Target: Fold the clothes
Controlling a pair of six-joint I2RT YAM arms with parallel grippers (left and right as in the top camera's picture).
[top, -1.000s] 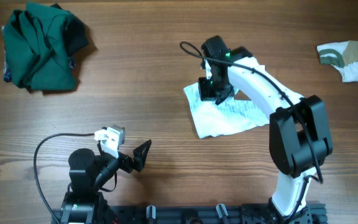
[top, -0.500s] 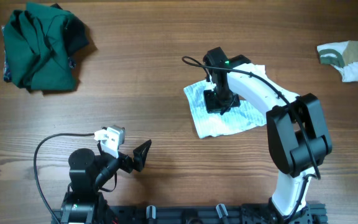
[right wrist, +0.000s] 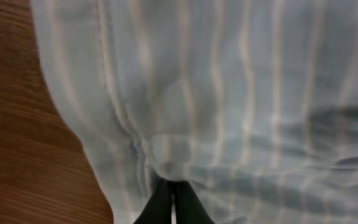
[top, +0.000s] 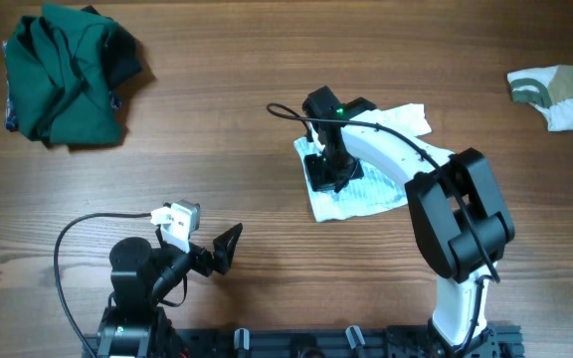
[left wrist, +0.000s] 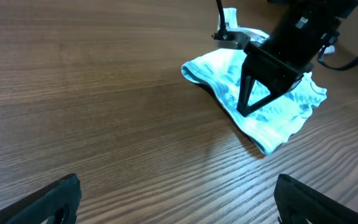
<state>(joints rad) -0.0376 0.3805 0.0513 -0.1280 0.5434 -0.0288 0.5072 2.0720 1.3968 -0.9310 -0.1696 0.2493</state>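
A pale blue-and-white striped garment (top: 366, 194) lies crumpled at the table's middle. My right gripper (top: 324, 174) points down onto its left part, and its arm hides the cloth's centre. In the right wrist view the striped fabric (right wrist: 229, 93) fills the frame, and the right gripper (right wrist: 171, 183) is shut with a small bunch of cloth pinched at its tips. The left wrist view shows the same garment (left wrist: 284, 115) far off, with the right gripper (left wrist: 253, 102) standing on it. My left gripper (top: 229, 247) hovers near the front edge, open and holding nothing (left wrist: 178, 199).
A dark green garment (top: 63, 75) lies bunched at the back left corner. A small white-and-olive piece (top: 553, 94) sits at the back right. Bare wooden table (top: 217, 149) lies between them. A black cable (top: 78, 234) loops by the left arm's base.
My right gripper has slid leftward and toward the front over the striped garment, staying shut, and the cloth has bunched with it. The left arm has not moved.
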